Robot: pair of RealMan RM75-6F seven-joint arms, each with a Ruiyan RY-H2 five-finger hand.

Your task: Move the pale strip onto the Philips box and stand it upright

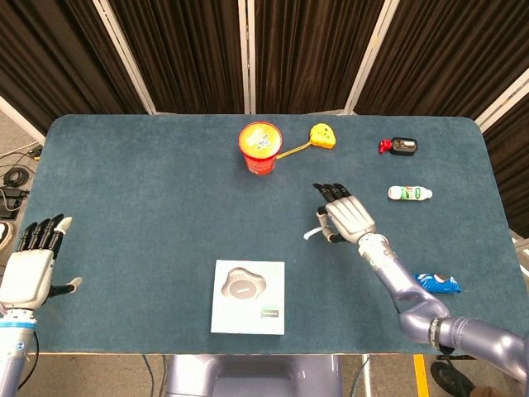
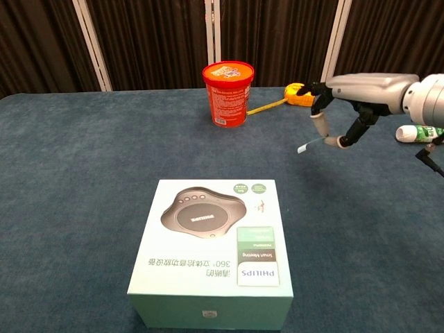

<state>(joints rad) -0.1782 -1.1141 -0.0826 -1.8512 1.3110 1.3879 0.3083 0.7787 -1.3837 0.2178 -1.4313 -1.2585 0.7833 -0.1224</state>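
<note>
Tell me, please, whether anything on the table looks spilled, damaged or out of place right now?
Nothing stands out. The red tub stands upright, the Philips box lies flat and intact, and the pale strip is pinched in the right hand above the table. The yellow tape measure has some tape pulled out towards the tub.

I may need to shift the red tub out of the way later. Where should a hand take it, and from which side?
Probably around the side wall of the red tub, coming from the robot's right, where the right hand is nearest. It stands upright, round, lid on, so its sides offer an even wrap.
</note>
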